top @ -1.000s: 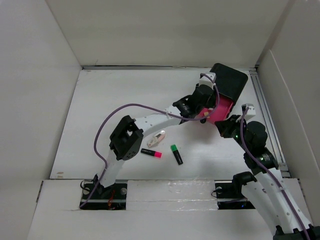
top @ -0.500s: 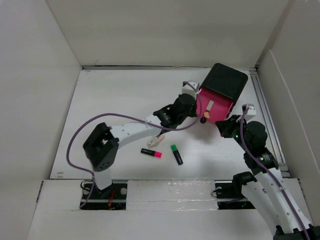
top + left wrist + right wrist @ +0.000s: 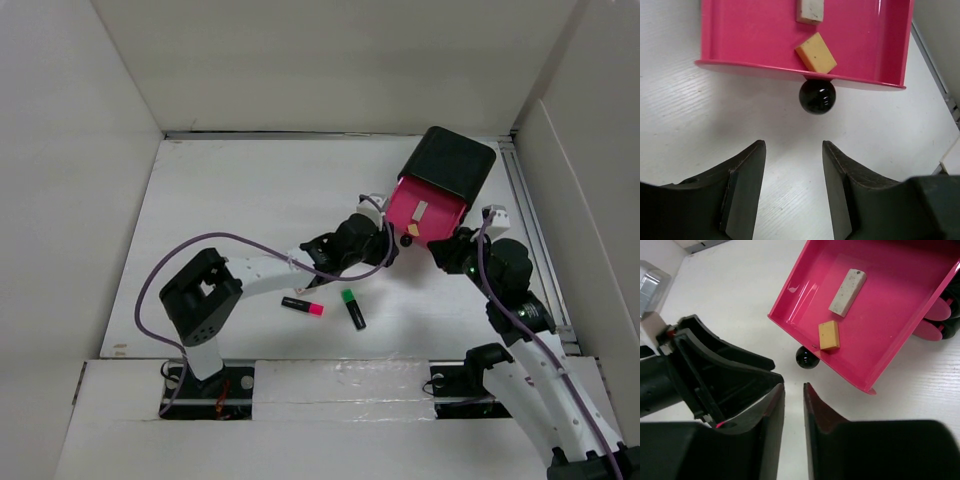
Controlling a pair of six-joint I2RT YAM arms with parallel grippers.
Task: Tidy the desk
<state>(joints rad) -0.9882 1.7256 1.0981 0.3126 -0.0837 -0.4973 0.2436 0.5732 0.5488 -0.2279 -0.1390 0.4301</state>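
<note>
Top external, flat desk [image 3: 230, 200], rail [image 3: 520, 180] at right

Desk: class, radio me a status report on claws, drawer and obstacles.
Left claw open, empty, facing black knob. Right claw slightly open, empty. Pink drawer out; pink highlighter, green highlighter loose on desk.

Top external: set high behind the near edge, facing down over the whole desk [image 3: 230, 200]. Both wrist cameras: close, facing the pink drawer [image 3: 750, 35] and its black knob [image 3: 817, 96]. All three views share the drawer.
</note>
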